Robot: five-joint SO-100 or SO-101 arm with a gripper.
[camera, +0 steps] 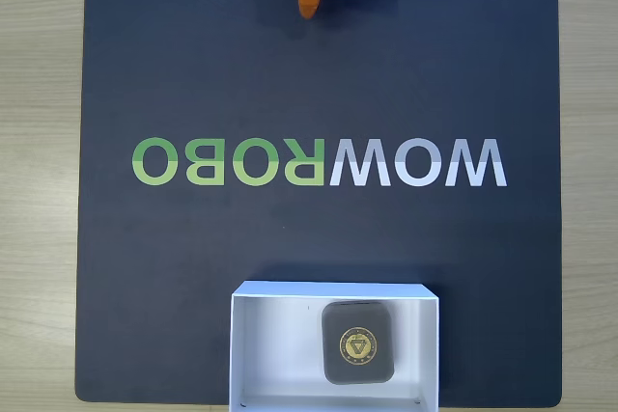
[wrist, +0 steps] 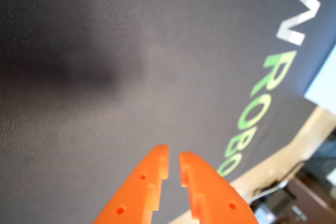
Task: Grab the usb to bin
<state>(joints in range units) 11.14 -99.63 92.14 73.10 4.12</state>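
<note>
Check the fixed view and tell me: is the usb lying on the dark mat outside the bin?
No. The usb sits inside the bin, toward its right side, with white walls around it.

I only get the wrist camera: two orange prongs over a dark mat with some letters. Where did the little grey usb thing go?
Observer: The usb lies inside the white bin, emblem facing up.
Operator: Where is that bin?
Observer: In the fixed view it sits at the mat's bottom edge, below the WOWROBO lettering.
Operator: And my prongs?
Observer: The gripper is at the top edge of the fixed view, opposite the bin, holding nothing.
</note>
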